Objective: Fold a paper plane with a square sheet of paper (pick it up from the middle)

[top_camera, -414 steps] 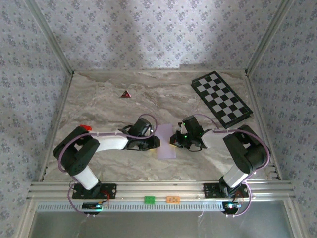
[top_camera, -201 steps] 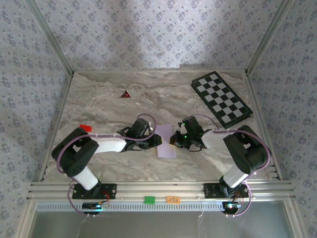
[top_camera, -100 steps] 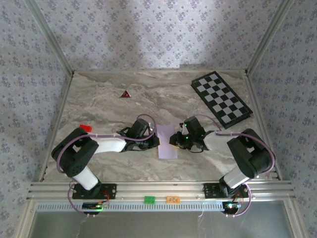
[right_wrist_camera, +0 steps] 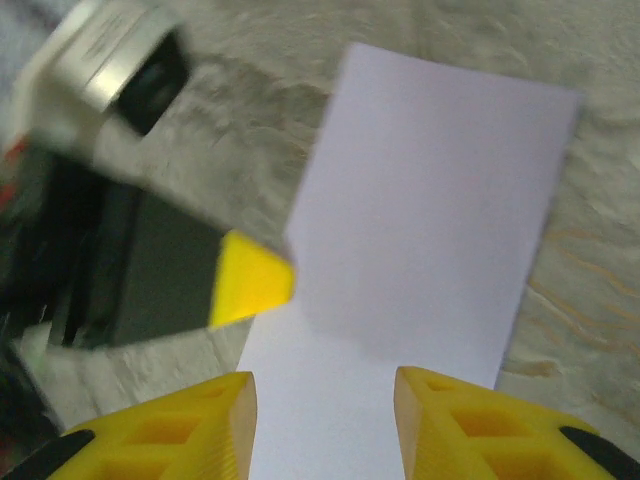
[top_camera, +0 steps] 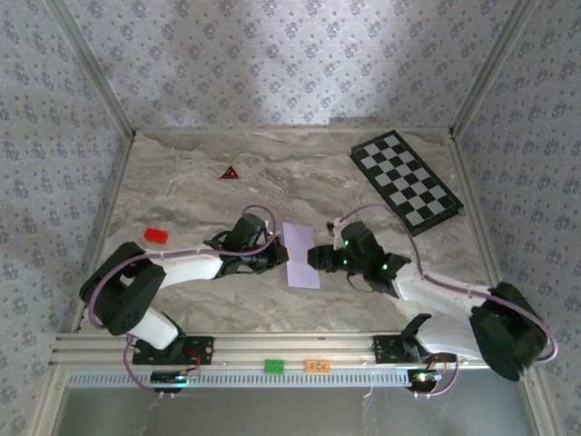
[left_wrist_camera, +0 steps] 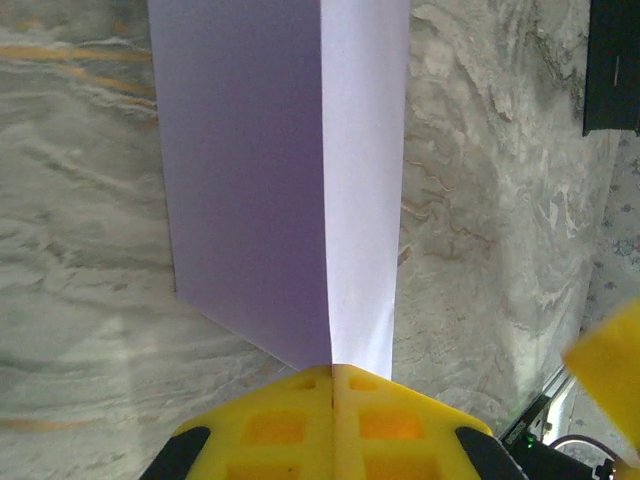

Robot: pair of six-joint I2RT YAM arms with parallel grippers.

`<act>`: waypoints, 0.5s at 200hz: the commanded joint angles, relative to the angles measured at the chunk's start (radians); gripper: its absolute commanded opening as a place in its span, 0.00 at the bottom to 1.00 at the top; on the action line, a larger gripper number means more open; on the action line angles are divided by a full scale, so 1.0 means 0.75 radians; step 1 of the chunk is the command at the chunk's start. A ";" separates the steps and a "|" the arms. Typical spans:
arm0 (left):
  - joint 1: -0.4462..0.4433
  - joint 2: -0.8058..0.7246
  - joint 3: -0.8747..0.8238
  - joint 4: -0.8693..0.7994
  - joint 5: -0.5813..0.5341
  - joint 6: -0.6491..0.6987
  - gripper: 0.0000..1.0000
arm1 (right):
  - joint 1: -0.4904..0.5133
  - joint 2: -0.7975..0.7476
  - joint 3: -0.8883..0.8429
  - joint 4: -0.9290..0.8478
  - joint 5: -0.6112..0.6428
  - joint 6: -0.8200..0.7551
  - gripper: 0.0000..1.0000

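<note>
The square sheet of paper (top_camera: 302, 255), pale lilac, lies mid-table folded into a narrow upright rectangle. My left gripper (top_camera: 284, 258) is shut on its left edge. In the left wrist view the yellow fingers (left_wrist_camera: 390, 420) meet on the paper (left_wrist_camera: 260, 170) right at its crease; one side looks darker, the other lighter. At the paper's right edge my right gripper (top_camera: 317, 257) stands open. The right wrist view has that gripper (right_wrist_camera: 322, 405) hovering over the paper (right_wrist_camera: 430, 220), nothing between its jaws. A left fingertip (right_wrist_camera: 250, 281) rests at the sheet's far edge.
A black-and-white checkered board (top_camera: 406, 182) lies at the back right. A small dark red triangle (top_camera: 231, 172) sits at the back left. A small red block (top_camera: 156, 235) lies near the left arm. Patterned walls close in the table.
My right gripper has opened and let go of the paper, and its arm has stretched out low to the right. My left gripper has shut on the paper's left edge.
</note>
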 commanded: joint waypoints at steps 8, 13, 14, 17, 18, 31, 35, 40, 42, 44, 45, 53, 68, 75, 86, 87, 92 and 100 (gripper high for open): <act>0.028 -0.051 -0.016 -0.010 0.043 -0.062 0.06 | 0.248 -0.039 -0.057 0.055 0.392 -0.467 0.44; 0.029 -0.053 -0.018 -0.009 0.044 -0.065 0.06 | 0.288 -0.032 -0.060 0.069 0.429 -0.517 0.44; 0.031 -0.053 -0.018 -0.009 0.045 -0.066 0.06 | 0.295 -0.028 -0.061 0.070 0.433 -0.522 0.44; 0.034 -0.054 -0.019 -0.007 0.047 -0.066 0.06 | 0.320 -0.023 -0.061 0.077 0.453 -0.549 0.44; 0.035 -0.053 -0.020 -0.006 0.049 -0.065 0.06 | 0.327 -0.019 -0.062 0.079 0.462 -0.561 0.44; 0.037 -0.052 -0.014 -0.006 0.058 -0.063 0.07 | 0.428 0.028 -0.061 0.115 0.533 -0.679 0.46; 0.037 -0.052 -0.014 -0.007 0.060 -0.064 0.06 | 0.459 0.046 -0.060 0.130 0.555 -0.717 0.46; 0.036 -0.052 -0.013 -0.003 0.060 -0.066 0.06 | 0.498 0.069 -0.058 0.145 0.585 -0.761 0.46; 0.037 -0.051 -0.012 -0.001 0.060 -0.067 0.07 | 0.513 0.079 -0.057 0.151 0.598 -0.778 0.46; 0.037 -0.050 -0.013 -0.001 0.063 -0.068 0.07 | 0.525 0.089 -0.056 0.159 0.614 -0.792 0.47; 0.037 -0.049 -0.012 0.000 0.062 -0.068 0.07 | 0.533 0.095 -0.054 0.162 0.622 -0.802 0.47; 0.037 -0.049 -0.010 0.001 0.065 -0.069 0.07 | 0.584 0.135 -0.048 0.187 0.685 -0.853 0.47; 0.036 -0.044 -0.004 0.002 0.069 -0.068 0.07 | 0.634 0.199 -0.028 0.201 0.759 -0.903 0.50; 0.036 -0.044 -0.003 0.006 0.070 -0.068 0.07 | 0.651 0.230 -0.019 0.199 0.795 -0.919 0.50; 0.036 -0.045 -0.002 0.008 0.070 -0.068 0.07 | 0.675 0.274 -0.003 0.206 0.861 -0.940 0.51; 0.037 -0.045 -0.002 0.008 0.070 -0.069 0.07 | 0.678 0.279 -0.002 0.208 0.868 -0.941 0.51; 0.037 -0.048 -0.003 0.008 0.071 -0.069 0.07 | 0.689 0.299 0.005 0.215 0.895 -0.951 0.52; 0.037 -0.047 0.000 0.009 0.071 -0.066 0.07 | 0.704 0.327 0.015 0.223 0.938 -0.956 0.54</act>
